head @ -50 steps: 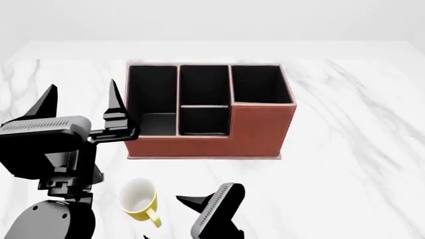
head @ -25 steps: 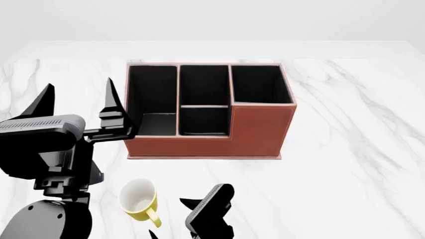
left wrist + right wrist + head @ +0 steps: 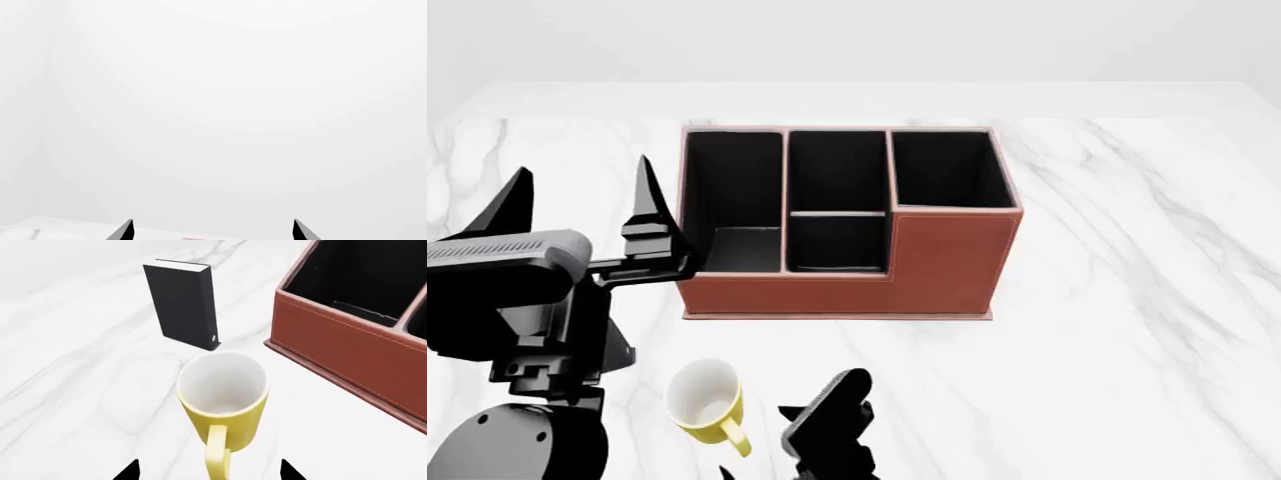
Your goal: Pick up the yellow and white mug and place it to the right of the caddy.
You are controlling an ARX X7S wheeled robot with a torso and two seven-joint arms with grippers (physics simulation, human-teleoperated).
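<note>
The yellow and white mug (image 3: 705, 400) stands upright on the marble table in front of the caddy's left end, with its handle toward me. In the right wrist view the mug (image 3: 223, 395) is close ahead. Its handle lies between my right gripper's (image 3: 209, 470) open fingertips, which do not touch it. In the head view my right gripper (image 3: 757, 440) sits low, just right of the mug. The reddish-brown caddy (image 3: 941, 265) stands at the table's middle, and its wall shows in the right wrist view (image 3: 347, 345). My left gripper (image 3: 581, 185) is open and empty, raised left of the caddy. Its wrist view (image 3: 211, 230) shows mostly blank white.
An upright black book-like slab (image 3: 183, 307) stands on the table beyond the mug, left of the caddy; my left arm hides it in the head view. White marble table (image 3: 1134, 300) stretches right of the caddy.
My right gripper has moved left and lower, closer to the mug's handle. My left gripper has drifted slightly left. The mug and caddy have not moved.
</note>
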